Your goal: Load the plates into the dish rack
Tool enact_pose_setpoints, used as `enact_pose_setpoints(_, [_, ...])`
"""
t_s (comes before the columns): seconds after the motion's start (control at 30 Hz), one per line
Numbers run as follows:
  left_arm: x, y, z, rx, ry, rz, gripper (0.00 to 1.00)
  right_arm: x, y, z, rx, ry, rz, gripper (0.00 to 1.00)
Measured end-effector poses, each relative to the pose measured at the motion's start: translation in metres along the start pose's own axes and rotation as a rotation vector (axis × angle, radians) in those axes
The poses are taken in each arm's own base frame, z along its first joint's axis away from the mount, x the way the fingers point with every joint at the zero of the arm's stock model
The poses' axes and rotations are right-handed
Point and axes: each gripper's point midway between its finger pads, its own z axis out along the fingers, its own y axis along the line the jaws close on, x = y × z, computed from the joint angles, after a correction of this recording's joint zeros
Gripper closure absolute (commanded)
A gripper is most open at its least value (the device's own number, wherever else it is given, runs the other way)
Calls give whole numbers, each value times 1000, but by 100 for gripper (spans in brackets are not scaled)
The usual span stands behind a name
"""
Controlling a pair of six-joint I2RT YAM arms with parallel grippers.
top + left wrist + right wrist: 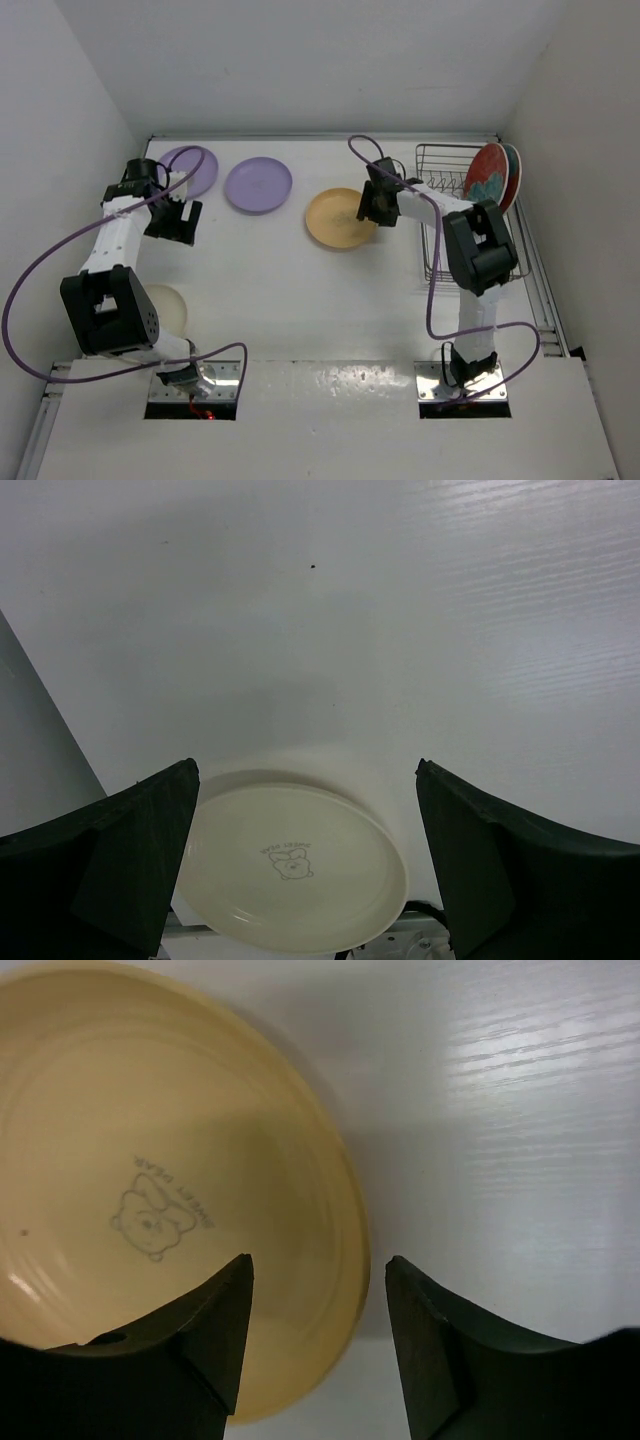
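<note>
Two lilac plates lie flat at the back left of the table. A yellow-orange plate lies flat in the middle. In the right wrist view it shows a small bear print. My right gripper is open, with one finger over the plate's right rim and the other over the bare table. Two red floral plates stand upright in the grey wire dish rack at the right. My left gripper is open and empty, beside the leftmost lilac plate.
A cream plate lies flat near the left arm's base. White walls close in the table at the left, back and right. Purple cables loop from both arms.
</note>
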Motion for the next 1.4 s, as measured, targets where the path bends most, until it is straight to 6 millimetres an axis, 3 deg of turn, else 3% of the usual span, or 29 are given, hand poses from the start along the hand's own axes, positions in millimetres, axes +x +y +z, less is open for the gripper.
enact_pose_setpoints(0.13, [0,0,1,-1,4,0,6,18,-7,23,35,61,11,68])
enact_pose_setpoints(0.17, [0,1,1,-3,4,0,6,20,-8,23,39,67,10,74])
enact_pose_setpoints(0.2, [0,1,1,-4,3,0,6,21,-8,23,44,69,10,89])
enact_pose_setpoints(0.27, [0,2,1,-8,3,-2,6,16,-7,23,41,52,20,100])
enact_pose_setpoints(0.4, [1,4,1,-14,4,-6,6,1,-1,11,24,-2,3,100])
enact_pose_setpoints(0.5, [1,5,2,-15,7,-9,6,-23,-3,-16,52,-98,-82,100])
enact_pose_setpoints(0.57, [0,6,2,-16,6,-9,6,-48,-7,-45,81,-198,-154,100])
enact_pose_setpoints(0.67, [-4,8,1,-20,-3,-8,6,-97,-17,-106,115,-385,-215,100])
enact_pose_setpoints(0.7, [-5,8,1,-22,-4,-8,6,-120,-26,-136,145,-471,-227,100])
enact_pose_setpoints(0.83, [-5,8,1,-22,-4,-8,6,-201,-84,-232,363,-765,-233,100])
enact_pose_setpoints(0.9, [-5,8,1,-22,-4,-8,6,-223,-117,-266,517,-847,-258,100])
enact_pose_setpoints(0.97, [-5,8,1,-21,-5,-8,6,-236,-150,-288,685,-885,-297,100])
enact_pose_setpoints(1.07, [-5,9,1,-21,-5,-5,6,-240,-184,-288,884,-845,-382,100])
enact_pose_setpoints(1.23, [-5,9,1,-21,-4,-4,6,-231,-223,-246,1085,-672,-507,100])
enact_pose_setpoints(1.4, [-5,8,1,-21,-3,-2,6,-219,-233,-224,1141,-594,-556,100])
